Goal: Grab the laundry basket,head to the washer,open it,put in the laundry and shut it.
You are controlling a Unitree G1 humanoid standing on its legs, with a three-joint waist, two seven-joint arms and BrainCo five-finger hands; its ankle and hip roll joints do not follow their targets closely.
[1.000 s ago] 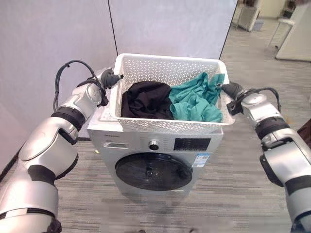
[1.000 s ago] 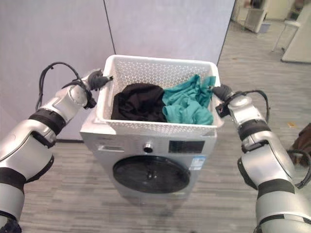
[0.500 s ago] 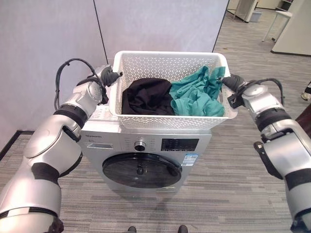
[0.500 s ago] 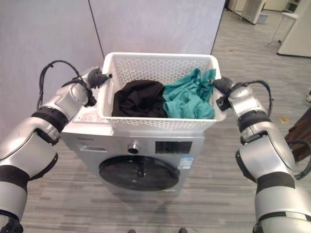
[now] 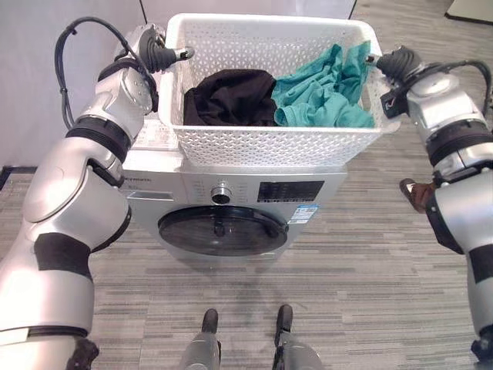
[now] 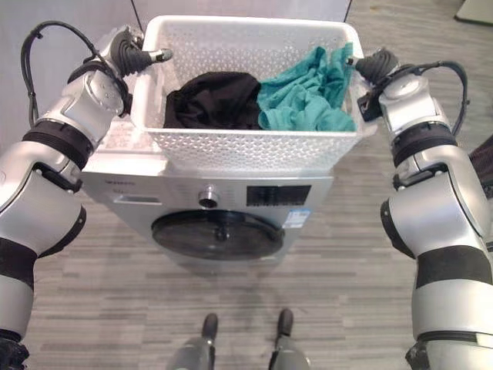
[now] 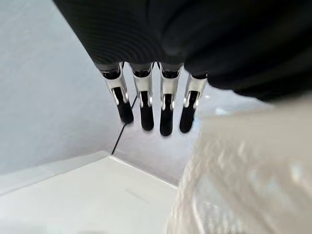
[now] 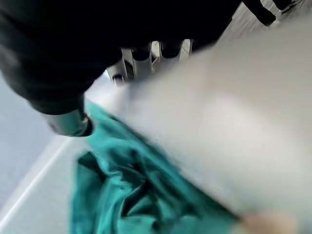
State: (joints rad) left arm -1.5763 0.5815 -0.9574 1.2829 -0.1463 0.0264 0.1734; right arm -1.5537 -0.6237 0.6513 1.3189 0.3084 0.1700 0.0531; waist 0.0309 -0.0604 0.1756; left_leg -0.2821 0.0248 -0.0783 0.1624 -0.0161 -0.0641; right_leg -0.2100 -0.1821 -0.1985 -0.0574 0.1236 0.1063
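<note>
eye views: white laundry basket [image 5: 269,139] with black [image 5: 231,96] and teal clothes [image 5: 320,89] held over the washer [image 5: 231,208], door closed | left wrist: my left robot hand [image 7: 161,105], fingers straight along the basket | right wrist: my right robot hand [image 8: 68,122], thumb over the rim, fingers hidden, can't tell its grip

The washer top is being overhung by the basket [image 5: 269,146]; bare floor [image 5: 370,277] is lying open below.
</note>
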